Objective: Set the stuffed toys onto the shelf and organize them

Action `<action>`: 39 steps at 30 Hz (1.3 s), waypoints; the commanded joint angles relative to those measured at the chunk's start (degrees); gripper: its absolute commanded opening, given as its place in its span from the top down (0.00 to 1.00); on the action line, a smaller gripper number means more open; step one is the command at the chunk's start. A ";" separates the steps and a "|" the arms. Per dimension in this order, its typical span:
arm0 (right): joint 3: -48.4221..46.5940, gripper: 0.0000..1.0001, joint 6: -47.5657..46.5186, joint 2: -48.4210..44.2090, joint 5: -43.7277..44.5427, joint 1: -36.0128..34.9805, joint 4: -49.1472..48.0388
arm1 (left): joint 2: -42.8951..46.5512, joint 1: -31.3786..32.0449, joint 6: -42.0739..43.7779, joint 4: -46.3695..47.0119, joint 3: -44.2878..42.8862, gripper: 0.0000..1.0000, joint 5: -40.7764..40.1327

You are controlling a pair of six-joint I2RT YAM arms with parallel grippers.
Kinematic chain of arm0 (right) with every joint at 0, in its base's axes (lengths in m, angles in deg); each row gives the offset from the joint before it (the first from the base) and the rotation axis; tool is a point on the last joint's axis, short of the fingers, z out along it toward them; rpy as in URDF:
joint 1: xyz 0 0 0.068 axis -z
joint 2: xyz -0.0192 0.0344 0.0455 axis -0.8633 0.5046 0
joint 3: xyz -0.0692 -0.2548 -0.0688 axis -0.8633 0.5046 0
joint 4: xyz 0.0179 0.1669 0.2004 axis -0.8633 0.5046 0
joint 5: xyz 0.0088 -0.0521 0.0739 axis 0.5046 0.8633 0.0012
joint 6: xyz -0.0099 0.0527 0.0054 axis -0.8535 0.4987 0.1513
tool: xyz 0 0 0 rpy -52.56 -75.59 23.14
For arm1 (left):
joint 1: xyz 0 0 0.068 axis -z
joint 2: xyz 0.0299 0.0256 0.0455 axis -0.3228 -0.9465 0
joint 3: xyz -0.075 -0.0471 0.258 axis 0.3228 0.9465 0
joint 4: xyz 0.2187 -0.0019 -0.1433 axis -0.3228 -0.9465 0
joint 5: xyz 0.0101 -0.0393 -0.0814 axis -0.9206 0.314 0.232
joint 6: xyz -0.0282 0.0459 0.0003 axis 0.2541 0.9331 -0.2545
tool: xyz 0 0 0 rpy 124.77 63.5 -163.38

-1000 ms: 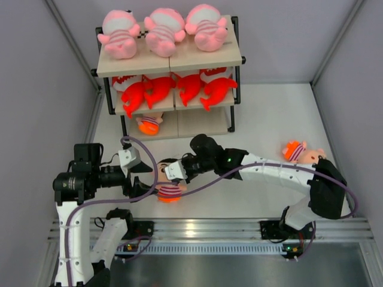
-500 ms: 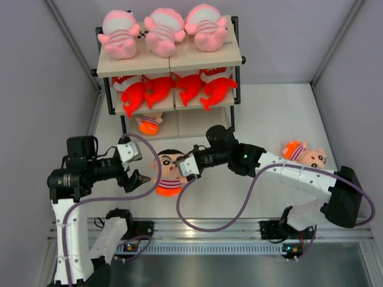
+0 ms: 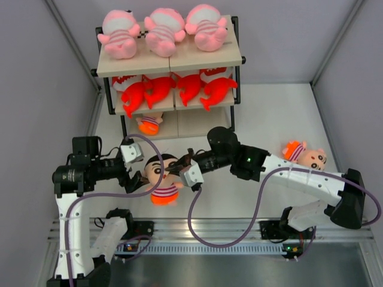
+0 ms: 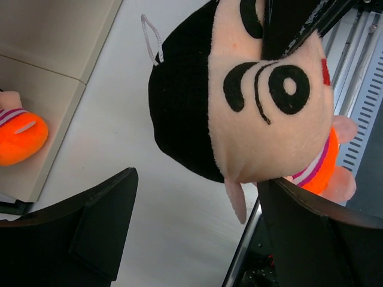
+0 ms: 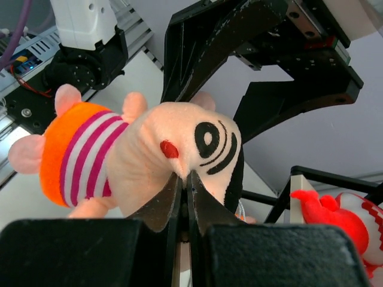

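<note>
The right end effector (image 5: pixel 185 176) pinches the face of the boy doll (image 3: pixel 160 178) and holds him up over the worktop (image 3: pixel 269 113), in front of the shelf (image 3: pixel 179 60). The left end effector (image 4: pixel 196 179) gapes wide around his head, probably to take him.

bright even light, soft shadows, near edges blurry.

Top view: we look down from high behind the near edge, far off, taking in the whole table (image 3: pixel 269 107) and shelf (image 3: pixel 230 57). Both wrist views sit very close on the boy doll (image 4: pixel 269 101), from opposite sides; we share that doll across all three.
</note>
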 commanded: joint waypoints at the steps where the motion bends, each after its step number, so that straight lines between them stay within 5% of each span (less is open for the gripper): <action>1: -3.92 1.00 -0.49 1.12 -4.15 -1.38 -4.34 | -0.26 -0.34 1.94 1.55 -1.17 0.15 3.95; 2: -3.75 1.00 0.47 1.29 -4.24 -1.38 -5.48 | -0.17 -0.25 2.12 1.64 -0.73 0.23 4.13; 3: -3.49 1.00 0.83 1.21 -4.33 -1.38 -7.58 | 0.01 -0.34 2.47 1.64 0.14 0.51 4.31; 6: -3.13 0.93 3.11 1.29 -4.42 -1.38 -8.83 | 0.10 -0.34 2.21 1.73 1.20 0.98 5.10; 7: -2.87 0.87 4.16 1.21 -2.50 -1.38 -10.40 | 0.01 -0.42 1.42 1.90 1.38 1.00 5.88; 8: -2.44 0.61 8.18 1.12 -0.48 -1.47 -11.98 | 0.01 -0.42 -0.24 2.77 1.55 1.00 5.89; 11: 0.46 0.36 13.82 -0.72 10.06 -1.47 -17.61 | 0.71 -0.60 -11.91 11.10 3.57 1.00 2.14; 13: 3.80 0.29 13.85 -3.26 16.37 -1.82 -19.28 | 1.50 -0.51 -20.18 17.79 5.85 1.00 -1.56; 19: 9.69 0.26 -0.12 -6.09 33.79 -14.61 -14.02 | -1.30 -0.60 -25.30 20.45 7.09 1.00 -4.48; 25: 14.62 0.25 2.68 -2.06 42.67 -21.15 -19.89 | -2.28 -0.51 -26.53 20.53 6.39 1.00 -3.78; 39: 15.94 0.28 5.31 9.46 51.22 -17.12 -34.14 | -0.34 -0.51 -26.36 20.53 5.86 1.00 -0.97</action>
